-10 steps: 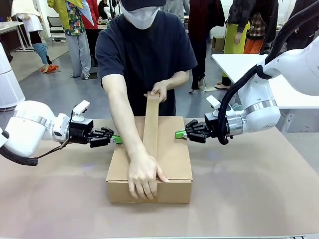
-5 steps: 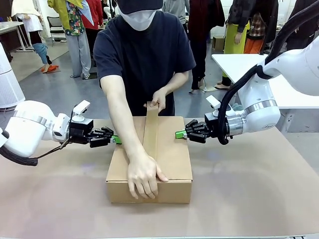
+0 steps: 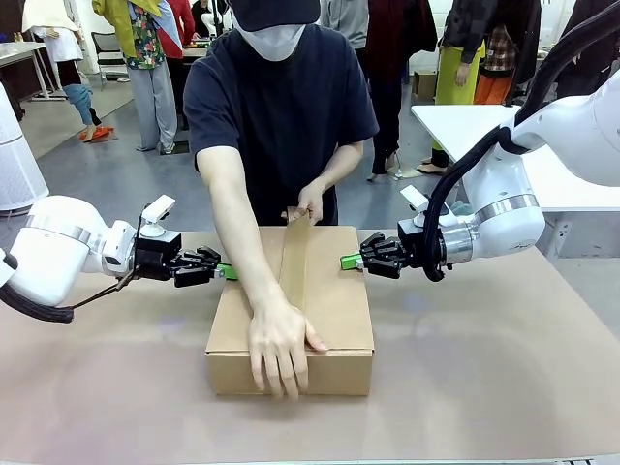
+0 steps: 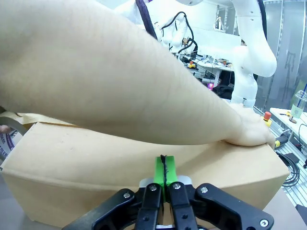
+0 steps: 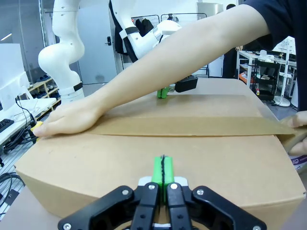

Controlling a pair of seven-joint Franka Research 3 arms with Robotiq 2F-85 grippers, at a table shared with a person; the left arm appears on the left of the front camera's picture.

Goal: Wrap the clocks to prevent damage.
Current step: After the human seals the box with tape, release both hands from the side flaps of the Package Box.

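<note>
Your cardboard box (image 3: 291, 310) sits mid-surface; the left gripper (image 3: 227, 272) and right gripper (image 3: 349, 262), fingers pressed together, brace its sides. If either slips, the box shifts and the person's tape strip (image 3: 294, 262) could wrinkle or run crooked

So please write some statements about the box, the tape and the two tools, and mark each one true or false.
1. Both tools, the left tool and the right tool, are shut. True.
2. The right tool holds the tape. False: a person's hand pulls the brown tape strip.
3. The cardboard box lies between the two tools. True.
4. The box flaps stand open. False: the box is closed, and a hand presses on its near edge.
</note>
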